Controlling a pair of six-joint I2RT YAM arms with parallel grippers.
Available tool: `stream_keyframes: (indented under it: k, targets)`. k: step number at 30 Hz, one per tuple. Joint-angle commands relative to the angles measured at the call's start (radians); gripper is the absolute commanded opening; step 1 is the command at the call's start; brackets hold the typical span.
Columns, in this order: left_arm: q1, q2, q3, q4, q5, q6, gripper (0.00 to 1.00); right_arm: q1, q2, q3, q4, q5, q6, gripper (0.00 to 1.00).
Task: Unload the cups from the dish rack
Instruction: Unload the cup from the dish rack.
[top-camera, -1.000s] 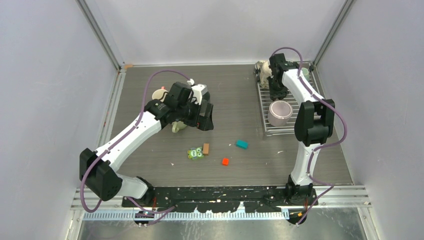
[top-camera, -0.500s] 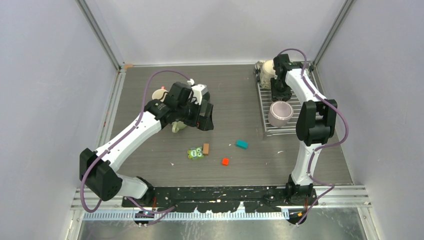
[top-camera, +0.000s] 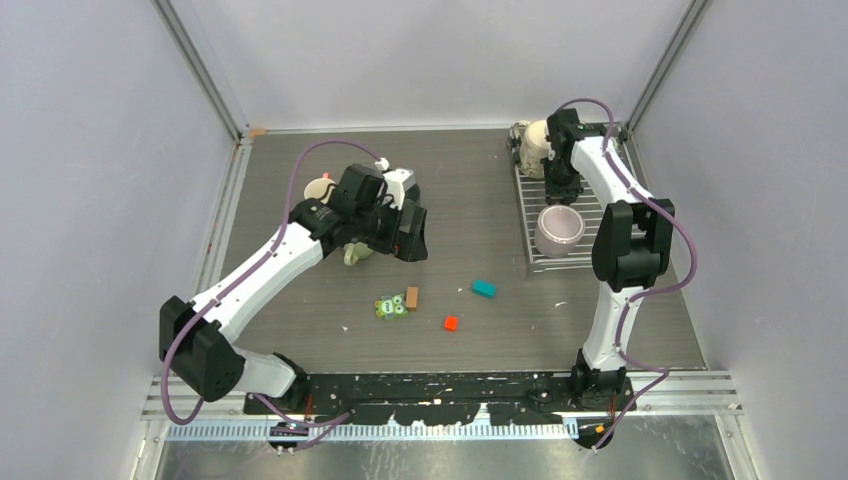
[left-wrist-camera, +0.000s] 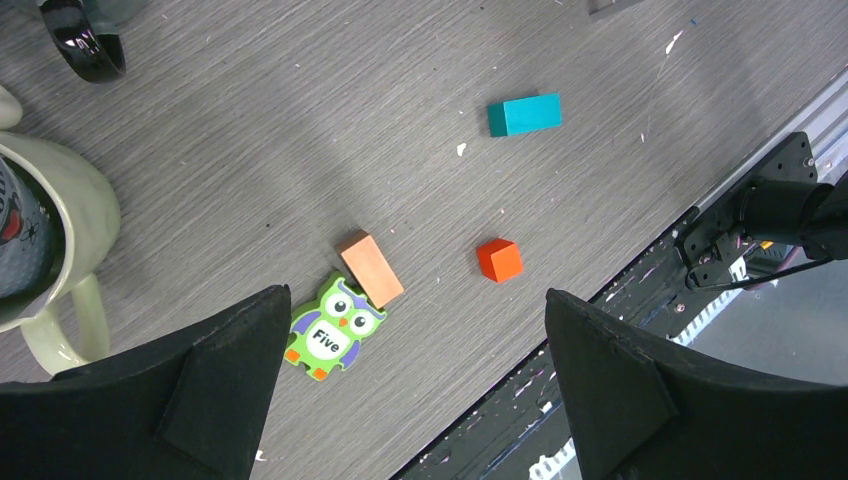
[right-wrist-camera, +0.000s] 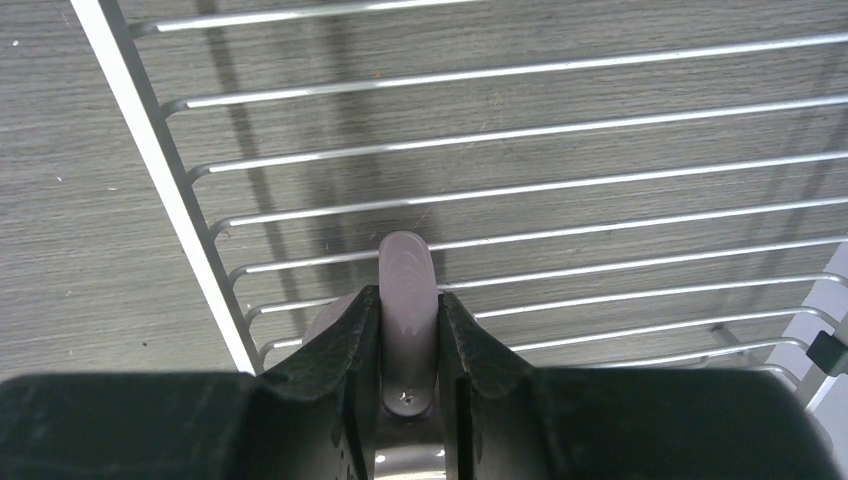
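The dish rack lies at the table's far right, its thin bars filling the right wrist view. A mauve-pink cup stands on its near half. My right gripper reaches down just behind it, shut on that cup's handle, which sticks up between the two fingers. A cream cup sits at the rack's far left corner. My left gripper hangs open over the table's middle, nothing between its fingers. A pale green cup stands on the table beside it.
Small toys lie on the table: a teal block, a red cube, an orange block and a green owl piece. A dark cup and a cream-and-pink cup stand near the left arm. Walls enclose the table.
My right gripper has shifted slightly right over the rack, uncovering more of the cream cup. The mauve-pink cup has shifted slightly towards the front; the left arm has not moved.
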Motion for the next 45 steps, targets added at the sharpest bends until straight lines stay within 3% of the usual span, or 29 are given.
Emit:
stream_keyframes:
  k: [1,7,14,24,37,45]
  targets:
    - [-0.005,0.006,-0.002,0.031,0.012,-0.007,1.00,0.003,-0.005,0.050,-0.031,0.005,0.025,0.14]
    - [-0.004,0.015,-0.002,0.036,0.012,-0.013,1.00,0.002,-0.040,0.081,-0.028,0.062,0.047,0.01]
    - [-0.004,0.029,0.009,0.042,0.014,-0.025,1.00,0.003,-0.138,0.078,0.005,0.051,0.090,0.01]
    - [-0.005,0.038,0.027,0.041,0.010,-0.034,1.00,0.022,-0.279,-0.050,0.137,0.101,0.141,0.01]
    - [-0.004,0.042,0.046,0.048,0.018,-0.053,1.00,0.056,-0.340,-0.175,0.230,0.135,0.162,0.01]
    - [-0.005,0.035,0.043,0.049,0.009,-0.050,1.00,0.060,-0.363,-0.234,0.274,0.170,0.204,0.30]
